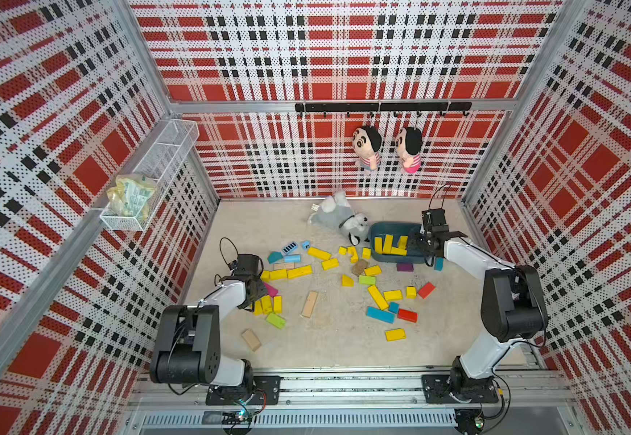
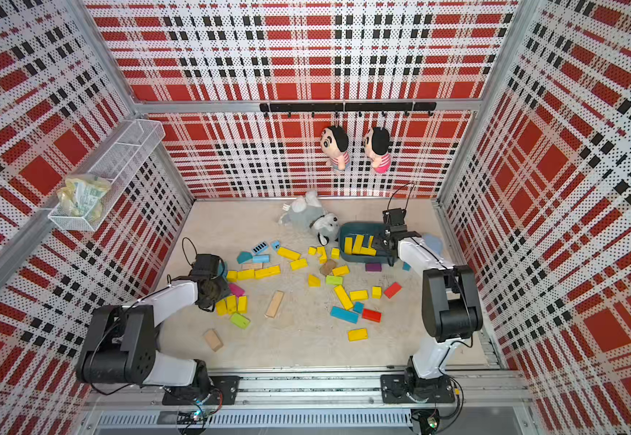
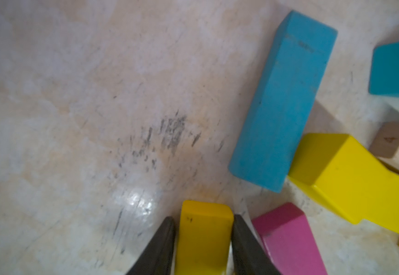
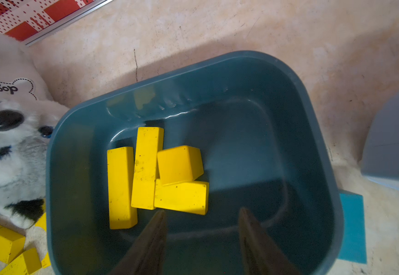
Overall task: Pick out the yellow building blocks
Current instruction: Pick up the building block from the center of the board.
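Observation:
Several yellow building blocks lie scattered over the table in both top views, among them a long bar (image 1: 299, 272), another bar (image 1: 377, 296) and a brick (image 1: 395, 334). Several more lie in the dark teal bin (image 1: 382, 226) at the back right, seen close in the right wrist view (image 4: 146, 166). My left gripper (image 3: 203, 219) is low at the table's left side (image 1: 257, 297), its jaws closing on the two sides of a yellow block (image 3: 205, 238). Over the bin (image 4: 313, 119) hangs my right gripper (image 4: 202, 210), open with nothing between its fingers.
Beside the block between my left jaws lie a pink block (image 3: 289, 238) and a blue bar (image 3: 282, 107). Blue (image 1: 380, 314), red (image 1: 407, 315) and lime-green (image 1: 276, 321) blocks and bare-wood planks (image 1: 309, 304) mix with the yellow ones. A plush dog (image 1: 338, 218) lies against the bin.

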`<state>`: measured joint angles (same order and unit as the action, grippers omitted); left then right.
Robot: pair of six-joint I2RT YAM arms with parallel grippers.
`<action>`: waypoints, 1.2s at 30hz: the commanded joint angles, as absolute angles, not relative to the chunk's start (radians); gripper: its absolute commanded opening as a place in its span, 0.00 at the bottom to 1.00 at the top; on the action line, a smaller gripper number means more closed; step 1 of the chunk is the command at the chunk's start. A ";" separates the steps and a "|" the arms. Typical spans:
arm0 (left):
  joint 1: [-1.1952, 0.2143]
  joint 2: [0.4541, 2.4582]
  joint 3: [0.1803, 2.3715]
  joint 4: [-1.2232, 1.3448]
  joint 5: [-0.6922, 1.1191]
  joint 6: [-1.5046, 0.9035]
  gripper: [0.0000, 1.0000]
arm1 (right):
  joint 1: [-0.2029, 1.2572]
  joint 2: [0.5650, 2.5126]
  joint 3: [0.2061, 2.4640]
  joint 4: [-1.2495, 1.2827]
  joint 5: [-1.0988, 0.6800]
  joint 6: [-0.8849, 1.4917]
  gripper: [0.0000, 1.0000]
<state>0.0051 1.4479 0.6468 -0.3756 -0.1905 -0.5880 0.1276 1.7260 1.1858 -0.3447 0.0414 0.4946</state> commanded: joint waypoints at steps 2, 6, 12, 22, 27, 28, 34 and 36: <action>0.038 1.475 0.639 -0.398 -0.178 -0.552 0.34 | 0.122 1.684 1.169 -0.321 0.049 0.507 0.52; 0.055 1.445 0.637 -0.412 -0.182 -0.549 0.26 | 0.121 1.679 1.163 -0.320 0.045 0.509 0.51; 0.058 1.307 0.650 -0.460 -0.230 -0.594 0.11 | 0.126 1.654 1.141 -0.280 0.006 0.486 0.52; -0.049 1.015 0.608 -0.282 -0.172 -0.852 0.00 | 0.249 1.580 1.056 -0.026 -0.268 0.406 0.52; -0.217 1.008 0.588 -0.064 -0.180 -0.956 0.00 | 0.372 1.579 1.059 0.046 -0.401 0.365 0.52; -0.239 1.016 0.582 -0.014 -0.186 -0.966 0.00 | 0.395 1.583 1.063 0.051 -0.424 0.353 0.52; -0.435 1.119 0.565 0.289 -0.220 -0.995 0.00 | 0.545 1.615 1.100 0.072 -0.532 0.293 0.53; -0.491 1.167 0.578 0.368 -0.230 -0.981 0.00 | 0.591 1.632 1.116 0.071 -0.547 0.284 0.54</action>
<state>-0.4377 1.1240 0.5770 0.1577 -0.2008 -0.9672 0.5484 1.6127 1.0790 0.0341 -0.4747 0.3244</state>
